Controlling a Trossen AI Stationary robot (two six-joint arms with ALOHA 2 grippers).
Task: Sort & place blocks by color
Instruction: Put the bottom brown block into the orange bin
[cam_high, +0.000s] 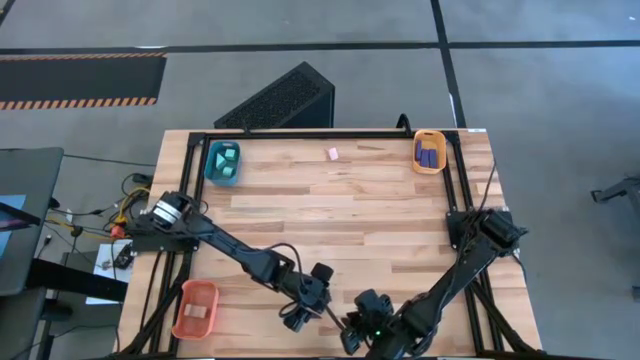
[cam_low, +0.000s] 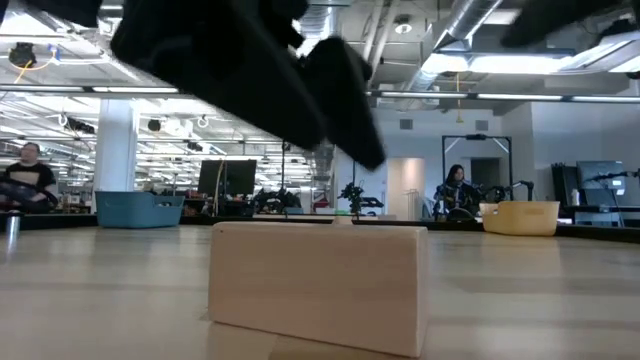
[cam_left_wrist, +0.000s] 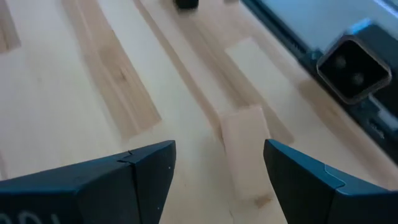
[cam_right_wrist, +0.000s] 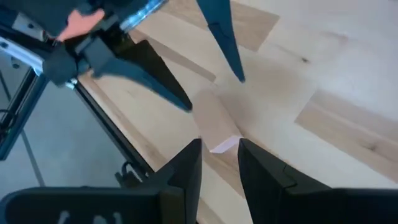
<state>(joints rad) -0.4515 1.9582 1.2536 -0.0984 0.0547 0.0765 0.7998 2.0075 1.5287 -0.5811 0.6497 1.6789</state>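
Item: my left gripper (cam_left_wrist: 217, 168), low at the table's 6 o'clock edge in the high view, jaws spread wide with one tan wood block (cam_left_wrist: 244, 146) lying flat on the boards below them, untouched.

Item: my right gripper (cam_right_wrist: 219, 158), also at 6 o'clock, just beside the left; jaws parted a little, tips close over one end of the same block (cam_right_wrist: 214, 124), not clamping it.

Blocks counted: one tan at 6 o'clock; one small pale pink block (cam_high: 333, 153) at 12 o'clock, alone on the boards; dark blue blocks (cam_high: 430, 153) in the yellow-orange tray (cam_high: 417, 161) at 1 o'clock, number unclear; light blocks (cam_high: 226, 160) in the teal tray (cam_high: 211, 172) at 11 o'clock, number unclear; one pale piece in the orange tray (cam_high: 208, 294) at 8 o'clock, near the table's edge.

Trays: three.

Surface: light butcher-block table (cam_high: 340, 215), black framed.

Room: grey floor, open workshop, two seated people far behind.
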